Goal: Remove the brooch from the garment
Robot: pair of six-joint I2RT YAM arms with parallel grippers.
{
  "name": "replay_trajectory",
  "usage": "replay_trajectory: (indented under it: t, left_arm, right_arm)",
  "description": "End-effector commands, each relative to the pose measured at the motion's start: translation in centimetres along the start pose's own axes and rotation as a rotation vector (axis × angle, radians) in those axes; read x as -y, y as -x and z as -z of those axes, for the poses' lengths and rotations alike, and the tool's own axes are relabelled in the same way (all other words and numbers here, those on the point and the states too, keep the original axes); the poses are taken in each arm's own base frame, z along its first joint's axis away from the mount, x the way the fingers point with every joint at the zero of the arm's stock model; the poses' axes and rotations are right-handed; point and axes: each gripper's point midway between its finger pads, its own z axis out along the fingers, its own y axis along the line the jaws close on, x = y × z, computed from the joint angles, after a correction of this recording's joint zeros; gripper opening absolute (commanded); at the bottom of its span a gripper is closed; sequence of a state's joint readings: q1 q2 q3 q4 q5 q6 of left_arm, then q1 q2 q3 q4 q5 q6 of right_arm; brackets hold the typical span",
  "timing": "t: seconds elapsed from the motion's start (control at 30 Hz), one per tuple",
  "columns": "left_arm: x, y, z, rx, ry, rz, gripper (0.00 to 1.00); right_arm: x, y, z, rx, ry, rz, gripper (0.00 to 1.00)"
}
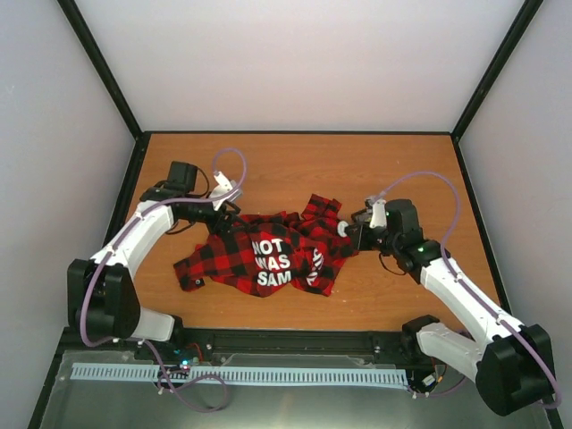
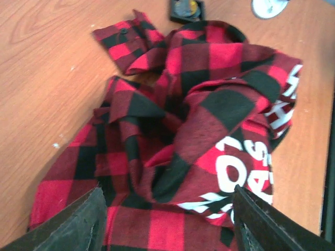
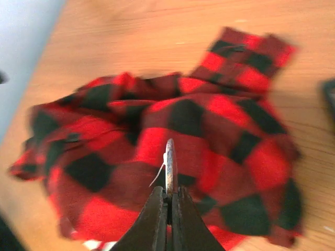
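The left arm (image 1: 138, 234) and the right arm (image 1: 460, 295) are built of white tubular links joined by bulky black joint housings. Each carries a thin lilac cable (image 1: 229, 150) that loops off the wrist. A small green light (image 1: 419, 243) glows on the right arm. The left fingers (image 2: 78, 225) are matte black wedges. The right fingers (image 3: 154, 219) are dark and taper to narrow tips.

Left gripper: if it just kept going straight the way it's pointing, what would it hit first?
Most likely the garment: the left gripper is open, with crumpled checked cloth directly between and ahead of its fingers. Depth is hard to judge.
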State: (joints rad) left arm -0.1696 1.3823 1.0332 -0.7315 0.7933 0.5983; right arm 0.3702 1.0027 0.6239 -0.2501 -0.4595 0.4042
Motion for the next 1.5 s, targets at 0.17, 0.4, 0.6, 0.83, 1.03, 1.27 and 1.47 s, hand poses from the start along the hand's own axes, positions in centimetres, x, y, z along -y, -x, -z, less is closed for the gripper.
replay_trajectory:
  t: [0.17,0.4,0.6,0.83,1.03,1.27,1.47]
  left_arm:
    - [-3.8,0.2,-0.1,-0.012,0.086,0.003,0.64]
    - [-4.9,-3.7,-1.5,-0.099,0.129,0.023,0.63]
    - [-6.0,-7.3,-2.2,-0.175,0.157,0.059,0.62]
    - [-7.8,-12.2,-2.2,-0.260,0.200,0.124,0.56]
    - [-8.2,-16.6,-2.6,-0.361,0.234,0.126,0.53]
    - [-9.8,-19.4,-2.2,-0.424,0.304,0.112,0.46]
    - [-13.1,-19.2,0.8,-0.379,0.382,0.177,0.42]
  right_arm:
    - [11.9,2.4,2.7,0.022,-0.707,0.056,0.03]
    - [14.8,4.2,2.8,-0.063,-0.964,0.232,0.03]
    - [14.2,4.9,-0.8,-0.174,-1.052,0.577,0.03]
    - [14.9,4.7,-3.6,-0.269,-1.069,0.757,0.03]
    - [16.0,4.0,-5.6,-0.341,-1.059,0.840,0.03]
    - [17.7,2.4,-7.2,-0.427,-1.062,0.900,0.03]
    - [18.5,1.6,-7.2,-0.458,-1.089,0.904,0.04]
